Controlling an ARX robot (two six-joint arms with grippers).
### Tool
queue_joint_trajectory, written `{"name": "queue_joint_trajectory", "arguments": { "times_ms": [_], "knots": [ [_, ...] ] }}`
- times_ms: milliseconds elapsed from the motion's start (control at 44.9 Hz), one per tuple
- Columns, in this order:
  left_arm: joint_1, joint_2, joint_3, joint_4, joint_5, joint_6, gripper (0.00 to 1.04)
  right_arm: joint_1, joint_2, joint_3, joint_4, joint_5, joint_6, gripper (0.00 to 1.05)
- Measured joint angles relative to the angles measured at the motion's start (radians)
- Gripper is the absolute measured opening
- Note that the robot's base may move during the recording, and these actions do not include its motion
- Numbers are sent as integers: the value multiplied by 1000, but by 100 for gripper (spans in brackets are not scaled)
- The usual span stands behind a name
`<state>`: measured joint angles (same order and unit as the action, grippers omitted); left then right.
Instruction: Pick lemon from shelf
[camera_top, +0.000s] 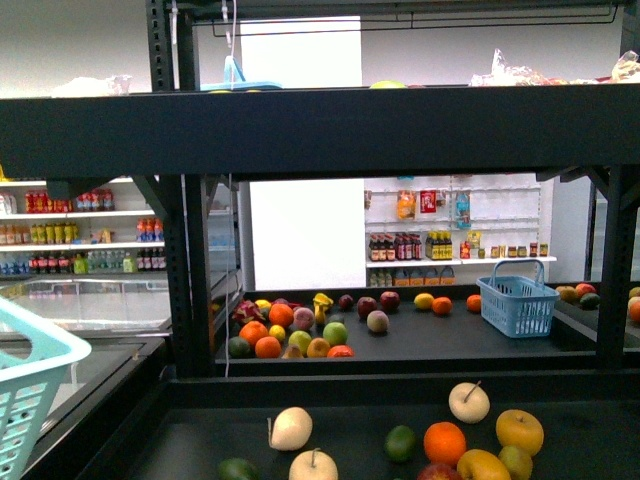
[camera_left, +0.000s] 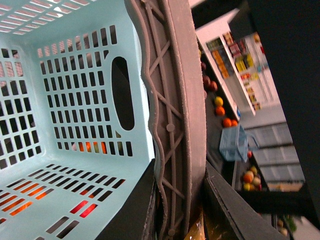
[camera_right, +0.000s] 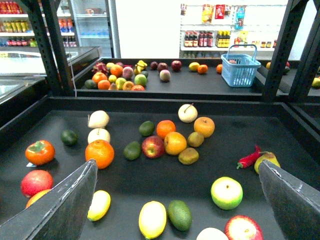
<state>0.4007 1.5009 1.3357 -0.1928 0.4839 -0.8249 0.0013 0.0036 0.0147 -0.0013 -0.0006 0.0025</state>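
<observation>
Right tool (camera_right: 177, 169) is over the near deck of the shelf (camera_right: 235, 134), fingers spread wide with nothing between them. The wide gap suits a drop over a round fruit. Left tool (camera_left: 179, 167) is pressed together on the grey-brown ribbed handle (camera_left: 172, 100) of the pale-blue basket (camera_left: 100, 157), which it holds off to the robot's left. I judge the basket is held there as the drop point, clear of the picking arm. The lemon (camera_right: 152, 219), as I take it, is the pale-yellow oval lying on the deck near the front edge, between the spread fingers in the right wrist view. It is not yet touched. A dark green fruit (camera_right: 179, 215) lies just beside it, perhaps touching, and will crowd one finger. A smaller yellow fruit (camera_right: 99, 205) sits near the other finger and could be mistaken for the target; I cannot be sure which of the two is meant. An orange (camera_right: 99, 152), a green-and-white apple (camera_right: 226, 192) and a red chilli (camera_right: 248, 159) lie further off and are no obstacle. The far deck holds more fruit and a blue basket (camera_right: 241, 70). The upper deck's thick edge limits the approach from above.
</observation>
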Motion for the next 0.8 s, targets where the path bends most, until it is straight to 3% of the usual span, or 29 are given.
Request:
{"name": "queue_joint_trajectory", "arguments": {
  "times_ms": [111, 312, 534, 801],
  "knots": [
    [-56, -63, -11, -71, 79, 124, 20, 0, 0, 0, 0, 0, 0, 97],
    [-227, -119, -92, -114, 108, 275, 20, 0, 0, 0, 0, 0, 0, 97],
    [-426, -118, -164, -39, 99, 286, 20, 0, 0, 0, 0, 0, 0, 97],
    [-524, -68, -164, 6, 65, 283, 20, 0, 0, 0, 0, 0, 0, 97]
  ]
}}
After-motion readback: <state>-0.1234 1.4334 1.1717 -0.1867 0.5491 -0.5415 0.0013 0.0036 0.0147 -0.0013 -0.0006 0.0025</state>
